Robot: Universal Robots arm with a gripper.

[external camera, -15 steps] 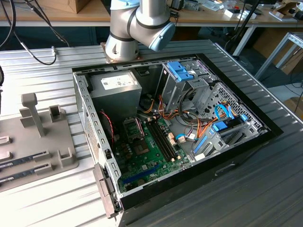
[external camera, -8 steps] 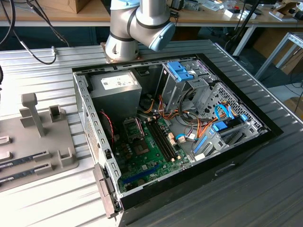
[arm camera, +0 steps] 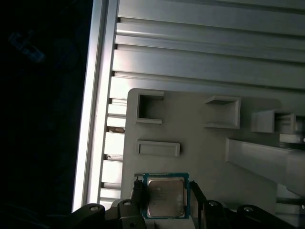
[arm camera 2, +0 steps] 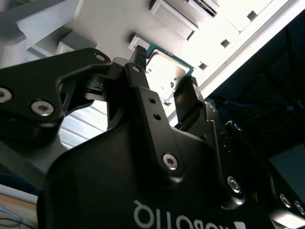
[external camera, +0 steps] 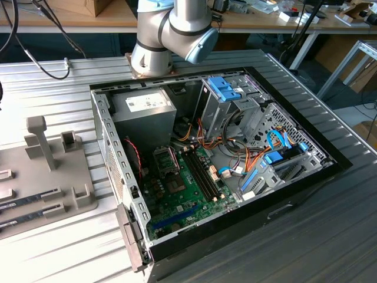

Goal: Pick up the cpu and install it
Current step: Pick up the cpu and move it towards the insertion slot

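Note:
The cpu (arm camera: 165, 199) (arm camera 2: 163, 72) is a small square chip with a silvery top and a thin green rim. It sits between the two black fingertips of my gripper (arm camera: 165, 192) (arm camera 2: 166, 69), which press on two opposite edges. Under it lies a pale grey fixture plate (arm camera: 200, 148), close to the table's edge. I cannot tell whether the chip is lifted off the plate. In the exterior view the open computer case (external camera: 118, 171) shows the green motherboard (external camera: 182, 191) with its metal-framed socket (external camera: 165, 158).
The arm (external camera: 171, 29) rises behind the case. A grey power-supply box (external camera: 144, 109), drive cages (external camera: 227, 100) and orange cables (external camera: 235, 156) crowd the case. The grey fixture (external camera: 53, 171) at the exterior view's left carries upright posts and long narrow memory sticks (external camera: 29, 200).

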